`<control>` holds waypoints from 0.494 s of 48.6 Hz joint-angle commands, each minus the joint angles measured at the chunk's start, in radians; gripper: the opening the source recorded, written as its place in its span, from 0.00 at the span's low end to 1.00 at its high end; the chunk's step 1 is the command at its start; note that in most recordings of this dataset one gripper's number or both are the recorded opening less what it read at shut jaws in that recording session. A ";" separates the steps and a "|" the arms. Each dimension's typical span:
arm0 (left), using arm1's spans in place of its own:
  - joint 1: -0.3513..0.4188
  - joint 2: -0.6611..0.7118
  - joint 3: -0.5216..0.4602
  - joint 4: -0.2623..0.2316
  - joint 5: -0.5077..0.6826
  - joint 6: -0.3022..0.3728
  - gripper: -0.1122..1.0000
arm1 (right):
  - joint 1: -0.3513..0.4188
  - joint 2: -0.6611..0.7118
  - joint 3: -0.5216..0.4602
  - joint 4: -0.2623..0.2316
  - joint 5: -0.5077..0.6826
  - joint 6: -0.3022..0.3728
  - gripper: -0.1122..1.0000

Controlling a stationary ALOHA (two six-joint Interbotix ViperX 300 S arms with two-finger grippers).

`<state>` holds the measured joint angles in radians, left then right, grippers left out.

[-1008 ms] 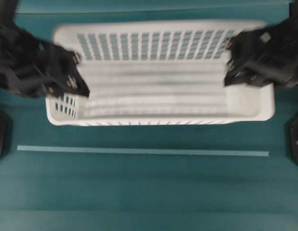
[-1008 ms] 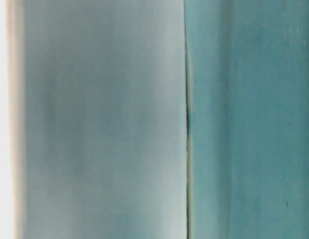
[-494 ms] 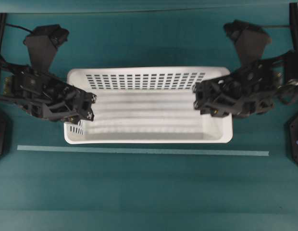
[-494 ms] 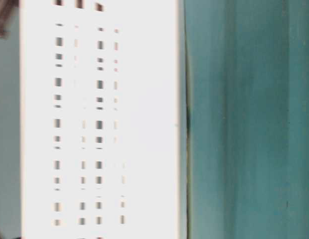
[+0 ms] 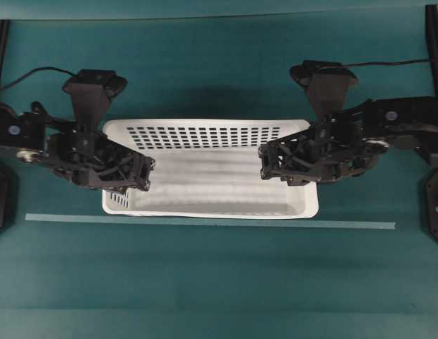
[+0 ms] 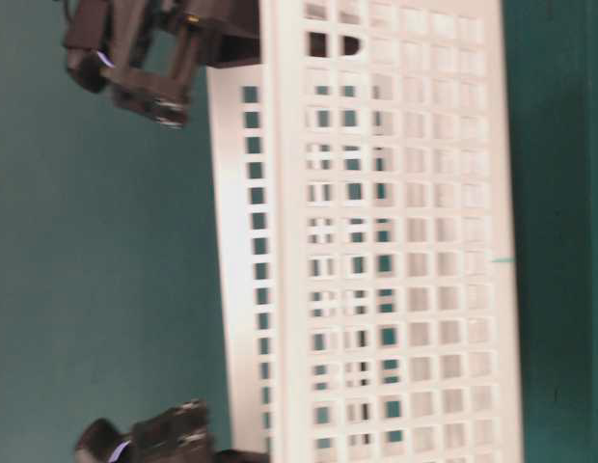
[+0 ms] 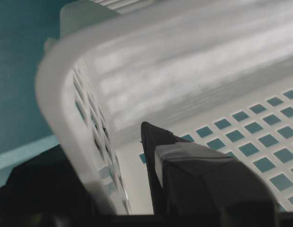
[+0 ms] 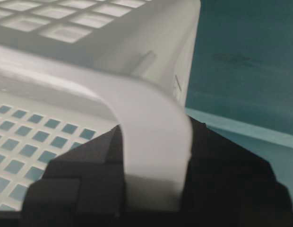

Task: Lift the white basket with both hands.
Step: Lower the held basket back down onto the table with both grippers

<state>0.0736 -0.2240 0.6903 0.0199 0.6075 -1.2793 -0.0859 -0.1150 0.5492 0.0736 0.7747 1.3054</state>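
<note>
Both end effectors (image 5: 138,176) (image 5: 270,164) clamp white basket (image 5: 205,134) end rims.

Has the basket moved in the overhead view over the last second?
Yes. The white basket looks smaller, its near rim now just above the pale tape line: lowered.

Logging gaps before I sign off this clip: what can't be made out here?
- Overhead: both short ends of the basket are covered by the left tool and right tool.
- Table-level: the basket runs off the top and bottom edges; whether it touches the table is unclear.
- Left wrist: the outer finger is lost in shadow behind the wall.
</note>
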 commanded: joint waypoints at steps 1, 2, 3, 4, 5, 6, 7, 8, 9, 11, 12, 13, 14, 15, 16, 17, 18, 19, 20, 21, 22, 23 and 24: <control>0.008 0.032 -0.023 0.011 -0.052 0.011 0.29 | 0.011 0.046 -0.009 0.006 -0.035 -0.035 0.27; 0.008 0.035 -0.023 0.011 -0.052 0.011 0.29 | 0.011 0.051 -0.009 0.006 -0.037 -0.035 0.27; 0.008 0.038 -0.023 0.009 -0.052 0.011 0.29 | 0.011 0.054 -0.006 0.006 -0.037 -0.035 0.27; 0.008 0.041 -0.023 0.009 -0.052 0.011 0.29 | 0.011 0.055 -0.003 0.006 -0.037 -0.035 0.27; 0.008 0.046 -0.023 0.009 -0.052 0.011 0.29 | 0.011 0.058 0.000 0.006 -0.037 -0.035 0.27; 0.008 0.048 -0.023 0.009 -0.052 0.011 0.29 | 0.009 0.058 0.003 0.006 -0.040 -0.035 0.27; 0.008 0.051 -0.023 0.011 -0.052 0.011 0.29 | 0.011 0.058 0.011 0.006 -0.040 -0.035 0.27; 0.006 0.052 -0.023 0.011 -0.054 0.011 0.29 | 0.011 0.060 0.014 0.006 -0.040 -0.035 0.27; 0.008 0.054 -0.023 0.009 -0.054 0.011 0.29 | 0.011 0.057 0.018 0.006 -0.041 -0.035 0.27; 0.008 0.060 -0.021 0.009 -0.055 0.011 0.29 | 0.011 0.055 0.023 0.006 -0.044 -0.035 0.27; 0.008 0.063 -0.020 0.011 -0.057 0.011 0.29 | 0.011 0.055 0.028 0.006 -0.046 -0.035 0.27; 0.006 0.066 -0.018 0.011 -0.060 0.011 0.29 | 0.011 0.054 0.031 0.006 -0.048 -0.035 0.27; 0.006 0.069 -0.017 0.009 -0.061 0.011 0.29 | 0.011 0.054 0.034 0.005 -0.049 -0.037 0.27; 0.008 0.074 -0.015 0.009 -0.063 0.011 0.29 | 0.011 0.054 0.037 0.005 -0.051 -0.037 0.27; 0.008 0.077 -0.015 0.009 -0.066 0.011 0.29 | 0.009 0.054 0.041 0.003 -0.054 -0.037 0.27; 0.008 0.080 -0.015 0.011 -0.071 0.011 0.29 | 0.009 0.055 0.046 0.003 -0.055 -0.038 0.27; 0.006 0.083 -0.015 0.009 -0.074 0.011 0.29 | 0.008 0.055 0.049 0.003 -0.060 -0.040 0.27; 0.006 0.087 -0.014 0.009 -0.077 0.011 0.29 | 0.008 0.057 0.055 0.003 -0.064 -0.041 0.27; 0.008 0.091 -0.014 0.009 -0.081 0.009 0.29 | 0.008 0.057 0.061 0.003 -0.067 -0.044 0.27; 0.006 0.094 -0.015 0.009 -0.083 0.009 0.29 | 0.006 0.058 0.067 0.003 -0.077 -0.046 0.27; 0.006 0.095 -0.015 0.009 -0.086 0.009 0.29 | 0.008 0.060 0.072 0.003 -0.083 -0.048 0.27; 0.006 0.097 -0.015 0.009 -0.086 0.009 0.29 | 0.008 0.060 0.074 0.003 -0.089 -0.048 0.27; 0.006 0.098 -0.015 0.009 -0.087 0.009 0.29 | 0.006 0.060 0.078 0.003 -0.095 -0.048 0.27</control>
<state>0.0736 -0.1427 0.6918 0.0215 0.5538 -1.2763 -0.0874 -0.0828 0.6289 0.0736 0.7164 1.2931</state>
